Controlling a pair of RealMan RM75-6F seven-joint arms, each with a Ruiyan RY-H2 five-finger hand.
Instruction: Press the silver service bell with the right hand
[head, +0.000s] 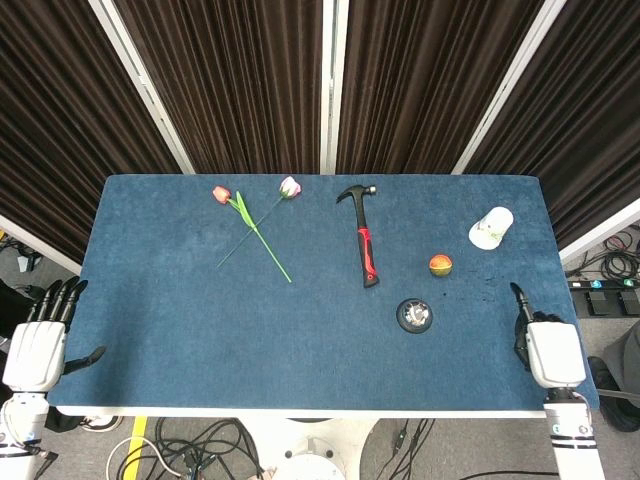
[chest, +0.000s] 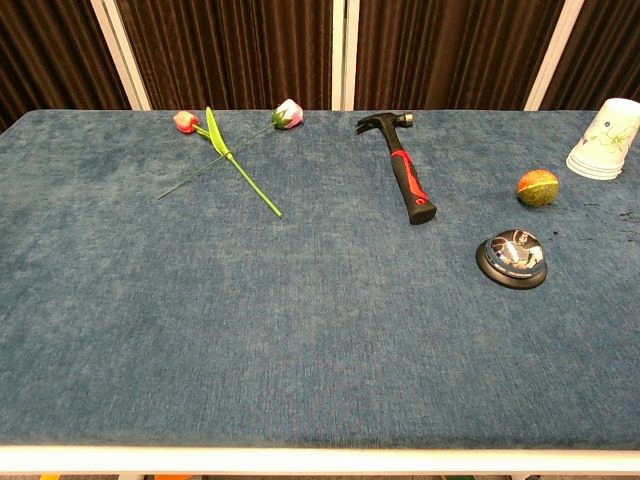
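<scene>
The silver service bell (head: 414, 315) on its black base stands on the blue table (head: 200, 330), right of centre; the chest view shows the bell (chest: 512, 258) untouched. My right hand (head: 548, 345) hovers at the table's right front corner, well right of the bell. Most of its fingers are curled under, one dark finger points forward, and it holds nothing. My left hand (head: 35, 345) hangs off the table's left front edge, its fingers straight and apart, also holding nothing. Neither hand appears in the chest view.
A red-handled hammer (head: 367, 240) lies behind the bell and a small orange ball (head: 440, 264) just behind and right of it. A paper cup (head: 491, 228) stands upside down at the back right. Two roses (head: 255, 215) lie at the back left.
</scene>
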